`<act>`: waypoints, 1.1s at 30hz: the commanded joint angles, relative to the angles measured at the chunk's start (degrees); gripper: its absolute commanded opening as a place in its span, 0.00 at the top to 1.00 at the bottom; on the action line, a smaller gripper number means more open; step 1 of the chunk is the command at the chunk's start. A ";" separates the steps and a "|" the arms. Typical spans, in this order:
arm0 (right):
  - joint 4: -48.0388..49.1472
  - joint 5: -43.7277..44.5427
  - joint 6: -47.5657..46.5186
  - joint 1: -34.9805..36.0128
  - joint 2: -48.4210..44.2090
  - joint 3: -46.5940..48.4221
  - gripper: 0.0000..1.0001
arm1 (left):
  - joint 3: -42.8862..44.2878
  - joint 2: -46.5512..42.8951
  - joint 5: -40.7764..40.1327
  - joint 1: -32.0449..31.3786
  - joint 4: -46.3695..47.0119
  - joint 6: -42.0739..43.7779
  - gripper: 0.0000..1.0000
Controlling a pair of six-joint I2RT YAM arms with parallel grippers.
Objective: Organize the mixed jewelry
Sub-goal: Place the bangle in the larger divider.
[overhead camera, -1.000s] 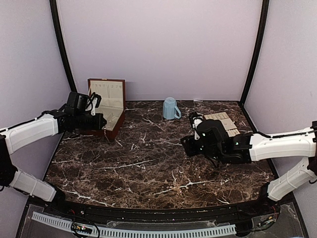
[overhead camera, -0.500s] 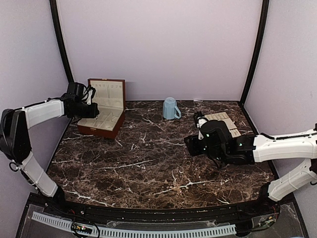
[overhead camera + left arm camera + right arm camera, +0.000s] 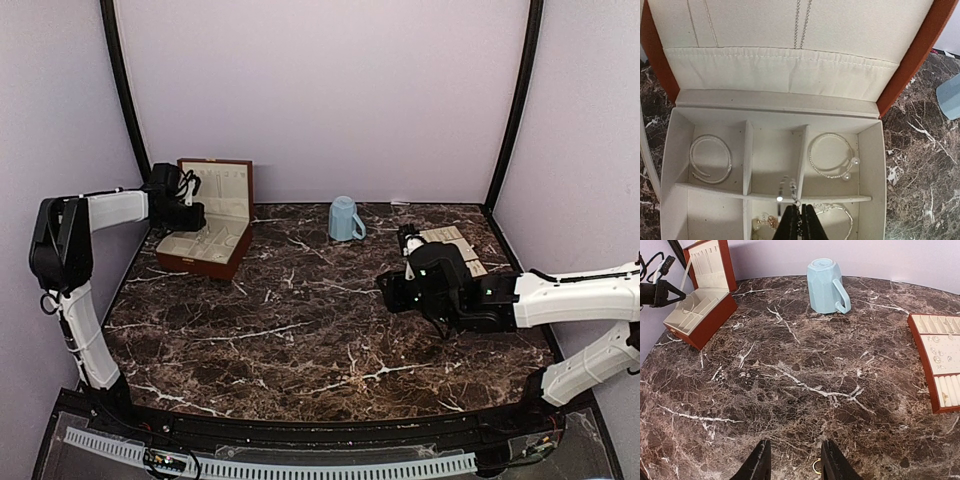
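My left gripper (image 3: 800, 209) is shut on a small silvery jewelry piece (image 3: 792, 192) that dangles from its tips. It hangs over the middle compartments of the open reddish-brown box (image 3: 872, 150), seen in the top view as the left gripper (image 3: 192, 215) above the box (image 3: 205, 247). The box holds a silver bangle (image 3: 710, 159), a beaded bracelet with two pearls (image 3: 832, 156), another bracelet (image 3: 840, 210) and pearly pieces (image 3: 765, 221). My right gripper (image 3: 795, 446) is open well above the marble, with a small gold ring (image 3: 816, 466) in view by its right finger. Tiny jewelry specks (image 3: 938, 352) lie in the tray (image 3: 925, 360).
A light-blue mug (image 3: 826, 286) stands upside down at the back middle of the marble table (image 3: 290, 320). The tray (image 3: 452, 243) sits at the right, just behind the right arm. Thin chains (image 3: 801, 22) hang in the box lid. Purple walls enclose the table.
The left arm has folded back toward the left wall, carrying its gripper from the box's front edge to over the compartments. The right gripper has shifted slightly to the right.
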 commanded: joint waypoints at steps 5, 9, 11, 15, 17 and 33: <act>1.48 1.17 1.28 -0.60 -0.25 -0.25 0.65 | 6.49 5.58 -0.26 0.27 1.20 1.50 0.94; 1.48 0.99 1.27 -0.62 0.58 0.25 0.65 | 8.72 7.86 -0.87 0.27 1.17 1.99 0.94; 1.46 0.89 1.15 -0.70 0.99 0.60 0.65 | 9.75 8.77 -1.06 0.31 1.18 2.11 0.94; 1.48 0.81 0.97 -0.97 2.14 1.39 0.65 | 11.32 10.20 -1.58 0.42 1.57 2.29 0.94; 1.49 0.53 0.83 -1.10 2.68 1.72 0.65 | 12.14 10.61 -1.83 0.48 1.68 2.16 0.94; 1.64 -0.94 0.18 -2.30 5.14 3.45 0.65 | 16.56 12.75 -1.87 0.88 1.66 1.96 0.94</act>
